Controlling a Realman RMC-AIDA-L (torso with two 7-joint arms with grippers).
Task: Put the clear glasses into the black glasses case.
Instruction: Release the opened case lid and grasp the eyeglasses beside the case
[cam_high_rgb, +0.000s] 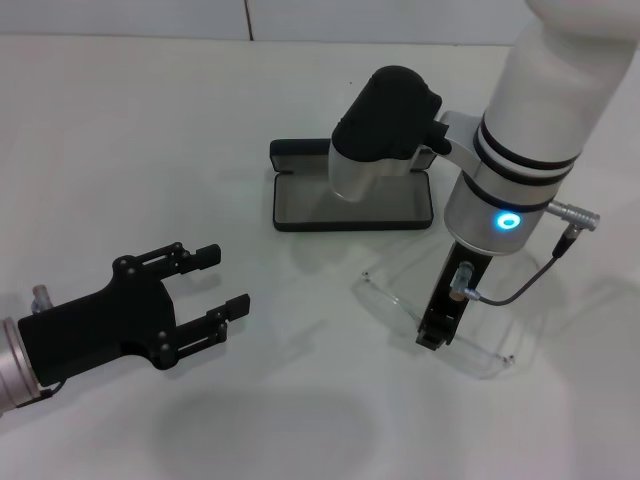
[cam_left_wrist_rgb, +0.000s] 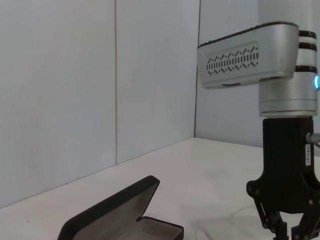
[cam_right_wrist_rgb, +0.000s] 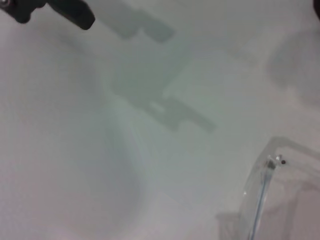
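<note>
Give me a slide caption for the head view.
Right pincer lowered onto the clear glasses beside the open black glasses case; left pincer open.

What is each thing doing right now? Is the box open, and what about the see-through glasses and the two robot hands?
black glasses case: open, empty, lid tilted back, lying on the table.
clear glasses: lying on the table in front of the case, outside it.
right gripper: down at the glasses; grip unclear.
left gripper: open, empty, hovering away from the case.
</note>
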